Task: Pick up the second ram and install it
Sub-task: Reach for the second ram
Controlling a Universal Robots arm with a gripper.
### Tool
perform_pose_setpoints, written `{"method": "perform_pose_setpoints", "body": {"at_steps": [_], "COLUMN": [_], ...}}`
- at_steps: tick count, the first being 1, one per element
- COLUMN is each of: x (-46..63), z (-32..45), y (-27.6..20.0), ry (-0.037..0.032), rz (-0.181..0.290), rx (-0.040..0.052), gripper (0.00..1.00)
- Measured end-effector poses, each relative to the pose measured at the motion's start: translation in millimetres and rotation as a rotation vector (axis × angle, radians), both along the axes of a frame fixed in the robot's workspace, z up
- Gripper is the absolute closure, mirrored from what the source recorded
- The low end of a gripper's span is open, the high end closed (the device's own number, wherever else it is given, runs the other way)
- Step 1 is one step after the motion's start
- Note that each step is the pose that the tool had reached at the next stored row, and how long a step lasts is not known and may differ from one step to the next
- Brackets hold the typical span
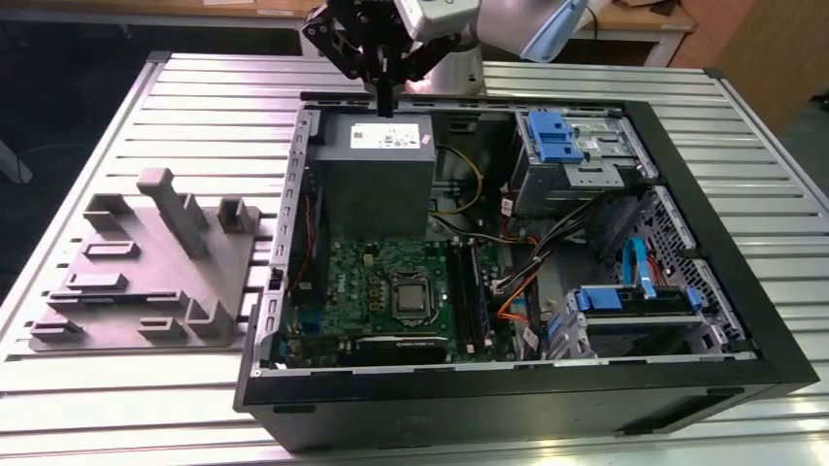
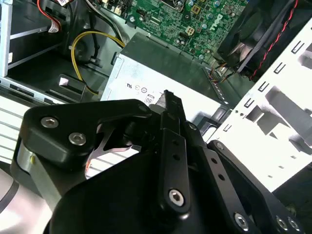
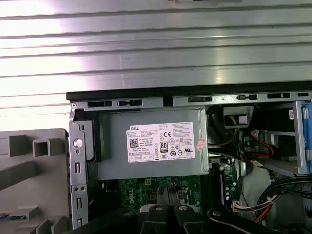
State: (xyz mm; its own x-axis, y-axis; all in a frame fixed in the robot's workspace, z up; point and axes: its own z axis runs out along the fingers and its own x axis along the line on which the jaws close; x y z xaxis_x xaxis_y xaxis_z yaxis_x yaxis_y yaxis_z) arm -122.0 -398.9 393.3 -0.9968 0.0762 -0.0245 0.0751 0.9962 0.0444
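Gripper point(image 1: 386, 97) fingers pressed together, nothing visibly held, above power supply point(image 1: 376, 160). One slot beside CPU point(image 1: 412, 296) looks empty. Install not done yet; second ram still in the grey holder.

second ram point(image 1: 472, 299) | I see a long, narrow dark stick | standing on edge, upright, looks set in a slot of the grey holder | in the grey holder on the table, left of the computer case | runs left to right across the holder | it is the stick still in the holder
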Motion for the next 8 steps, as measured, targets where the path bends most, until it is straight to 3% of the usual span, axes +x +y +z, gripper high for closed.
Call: {"method": "perform_pose_setpoints", "body": {"at_steps": [8], "x": [-4.6], "z": [0.0], "y": [0.0], "ry": [0.0], "rz": [0.0], "rx": [0.0], "gripper": [0.93]}}
